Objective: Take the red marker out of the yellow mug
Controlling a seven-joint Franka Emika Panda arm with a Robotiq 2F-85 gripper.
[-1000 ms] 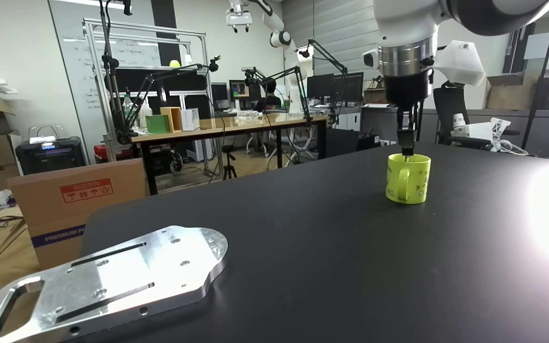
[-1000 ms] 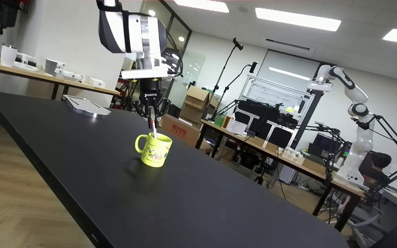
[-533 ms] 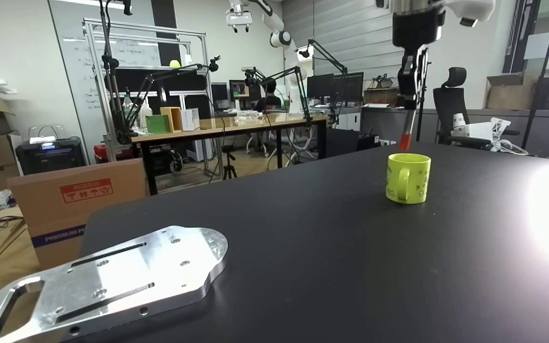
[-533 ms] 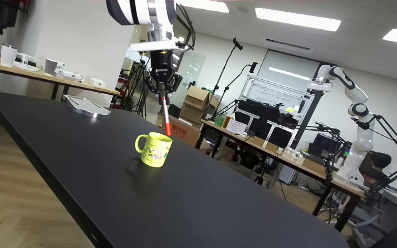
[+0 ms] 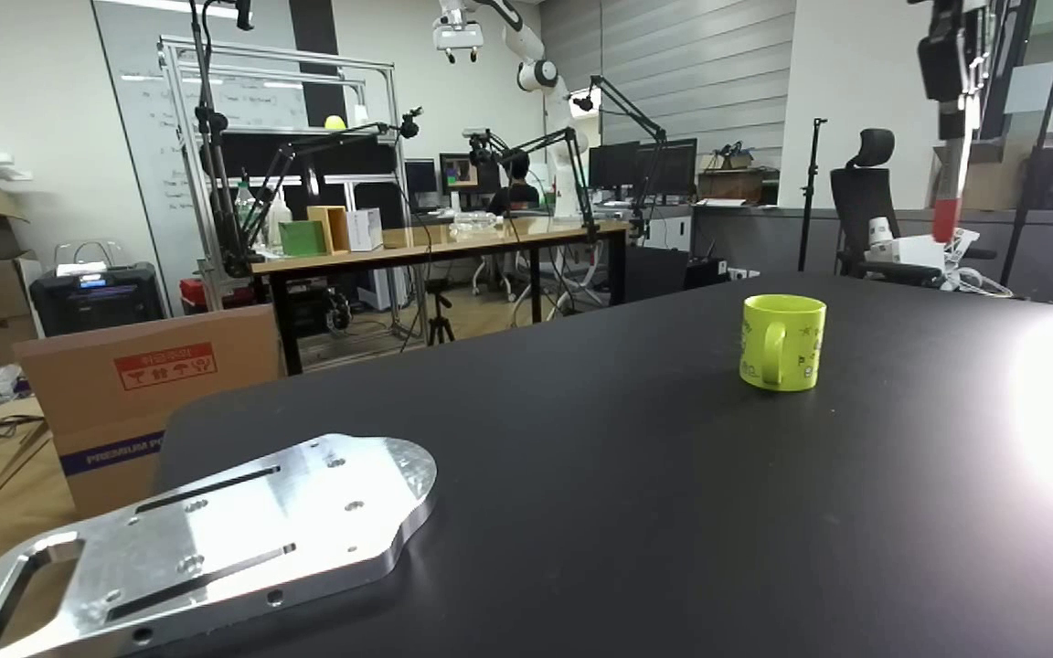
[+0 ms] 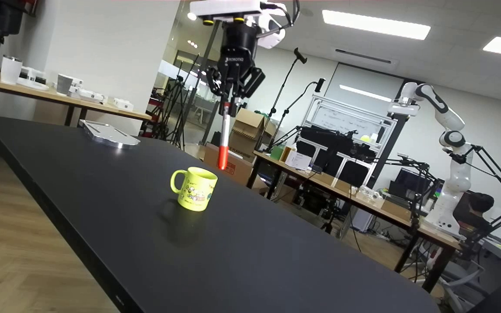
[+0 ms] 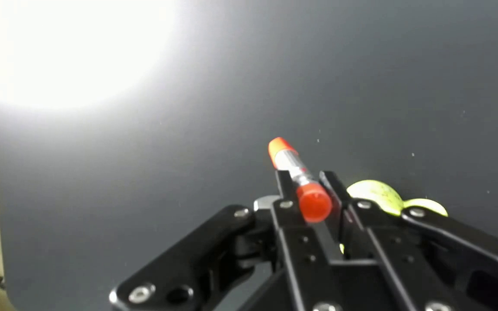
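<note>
In an exterior view, the black table spreads across the lower frame. The gripper hangs at upper centre, pinched narrow. The mug stands upright, left of centre. The marker hangs mid-frame in the gripper's hold, slightly tilted, out of the mug.

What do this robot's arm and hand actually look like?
The gripper is black, with white ROBOTIQ lettering and angular, jointed linkages; its slim black fingers carry silvery screws. Above are a flat white bar with yellow accents underneath, a rounded white part and dark cables. The rest of the arm is out of frame.
</note>
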